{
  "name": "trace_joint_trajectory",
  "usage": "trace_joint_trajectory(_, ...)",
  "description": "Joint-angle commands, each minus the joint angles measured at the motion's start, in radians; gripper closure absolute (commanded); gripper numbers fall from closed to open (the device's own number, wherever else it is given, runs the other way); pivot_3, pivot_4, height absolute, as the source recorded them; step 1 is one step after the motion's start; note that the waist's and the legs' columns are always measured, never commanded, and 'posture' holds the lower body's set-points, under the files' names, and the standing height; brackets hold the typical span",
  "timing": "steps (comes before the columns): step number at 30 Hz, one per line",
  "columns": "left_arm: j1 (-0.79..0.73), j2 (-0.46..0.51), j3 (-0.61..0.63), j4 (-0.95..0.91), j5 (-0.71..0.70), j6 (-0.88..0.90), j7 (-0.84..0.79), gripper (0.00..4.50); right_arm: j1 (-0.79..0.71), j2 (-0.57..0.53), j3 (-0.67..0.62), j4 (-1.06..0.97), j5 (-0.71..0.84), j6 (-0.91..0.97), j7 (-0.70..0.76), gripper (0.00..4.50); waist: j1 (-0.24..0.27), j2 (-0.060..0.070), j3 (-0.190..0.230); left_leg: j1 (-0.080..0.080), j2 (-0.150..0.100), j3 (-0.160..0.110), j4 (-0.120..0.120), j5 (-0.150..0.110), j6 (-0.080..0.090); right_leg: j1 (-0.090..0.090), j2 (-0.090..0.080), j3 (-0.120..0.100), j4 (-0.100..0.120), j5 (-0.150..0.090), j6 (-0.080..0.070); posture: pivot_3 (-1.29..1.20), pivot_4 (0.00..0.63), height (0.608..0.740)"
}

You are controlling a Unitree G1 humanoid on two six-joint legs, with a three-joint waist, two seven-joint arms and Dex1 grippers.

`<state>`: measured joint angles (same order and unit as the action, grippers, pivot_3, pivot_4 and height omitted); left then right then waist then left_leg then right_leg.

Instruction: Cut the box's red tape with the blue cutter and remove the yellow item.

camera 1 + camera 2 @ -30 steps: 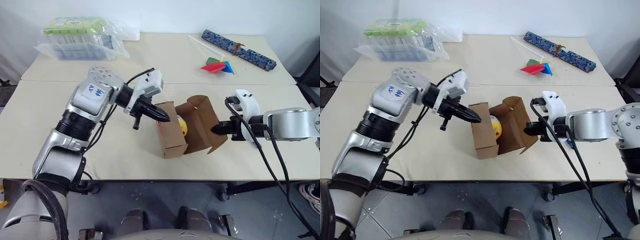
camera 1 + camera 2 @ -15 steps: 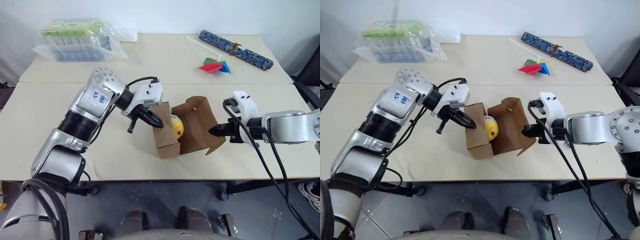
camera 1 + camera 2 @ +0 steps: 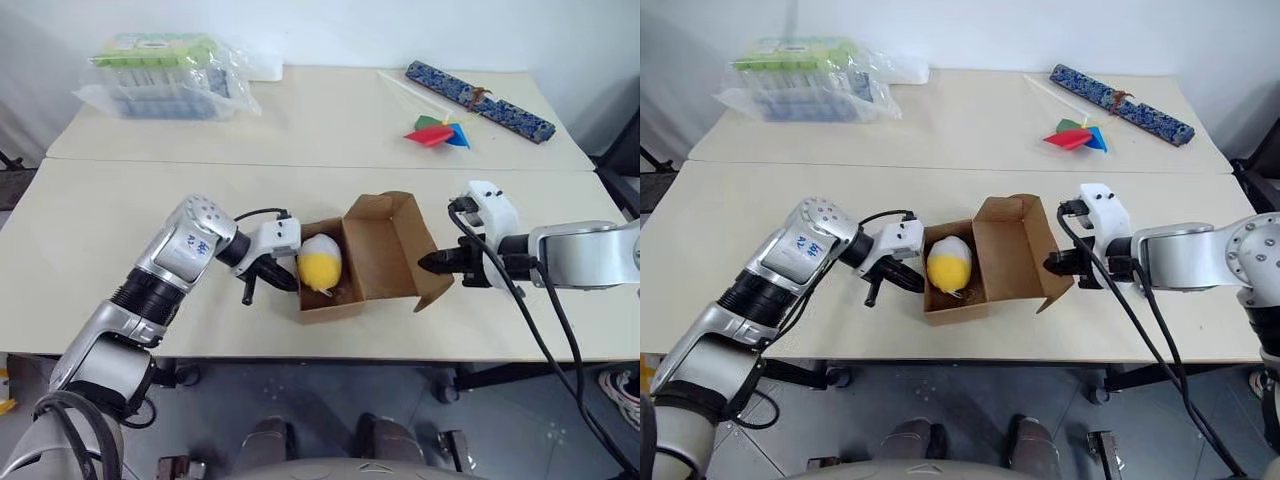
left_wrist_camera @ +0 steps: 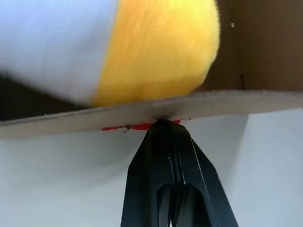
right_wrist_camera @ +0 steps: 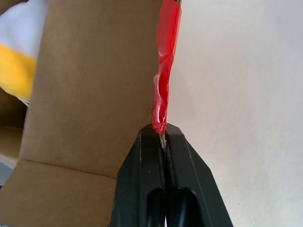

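Note:
The brown box (image 3: pixel 378 250) lies open on the table near its front edge, opening upward. Inside sits the yellow item (image 3: pixel 320 268), a soft yellow-and-white lump, also close up in the left wrist view (image 4: pixel 156 52). My left gripper (image 3: pixel 290 282) is shut on the box's left flap edge (image 4: pixel 142 112), where a sliver of red tape (image 4: pixel 137 126) shows. My right gripper (image 3: pixel 430 262) is shut on the right flap's edge (image 5: pixel 94 85), pinching the end of a strip of red tape (image 5: pixel 164 85). The blue cutter is out of view.
A clear plastic bag of green-topped packs (image 3: pixel 165 75) lies at the back left. A multicoloured pinwheel (image 3: pixel 437 132) and a long blue patterned strip (image 3: pixel 478 98) lie at the back right. The table's front edge (image 3: pixel 330 355) runs just before the box.
The box, held tipped on its side before, now rests flat with its opening up. My left gripper has come down and to the left with its flap. The right gripper stayed put.

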<state>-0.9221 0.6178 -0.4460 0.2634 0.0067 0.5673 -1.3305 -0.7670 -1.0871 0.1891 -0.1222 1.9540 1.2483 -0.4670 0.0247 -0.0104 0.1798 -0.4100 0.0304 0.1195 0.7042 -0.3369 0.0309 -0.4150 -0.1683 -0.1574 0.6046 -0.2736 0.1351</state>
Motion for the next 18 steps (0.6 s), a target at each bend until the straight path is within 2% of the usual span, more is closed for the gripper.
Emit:
trace_joint_trajectory(1,-0.022,-0.032,0.028,0.013,0.001,-0.002,0.041,4.50,-0.010,0.025,0.003,-0.019,0.018,0.002,0.010,4.49,-0.001,0.000,0.000,0.001,0.000,0.000,0.000,0.000,0.000,0.000,0.000,0.000,0.000,0.000,0.000,0.00,0.150,0.740)
trace_joint_trajectory(8,-0.026,-0.051,0.030,0.024,-0.002,0.000,0.058,4.50,0.022,0.058,0.028,-0.023,0.006,-0.026,-0.039,4.49,0.000,0.000,0.000,0.001,0.000,0.000,0.000,0.000,0.000,0.000,0.000,0.000,0.000,0.000,0.000,0.00,0.150,0.740)
trace_joint_trajectory(14,-0.025,-0.044,0.026,0.016,-0.001,0.001,0.048,4.50,0.061,0.090,0.005,-0.064,-0.208,-0.008,0.047,4.49,-0.001,0.000,0.000,0.001,0.000,0.001,0.000,0.000,0.000,0.000,0.000,0.000,0.000,0.000,0.000,0.00,0.150,0.740)
trace_joint_trajectory(18,-0.023,-0.030,0.020,0.015,0.005,-0.007,0.033,4.50,0.075,0.086,-0.006,-0.073,-0.344,0.023,0.135,3.53,-0.001,0.000,0.000,0.001,0.000,0.001,0.000,0.000,0.000,0.000,0.000,0.000,0.000,0.000,0.000,0.00,0.150,0.740)
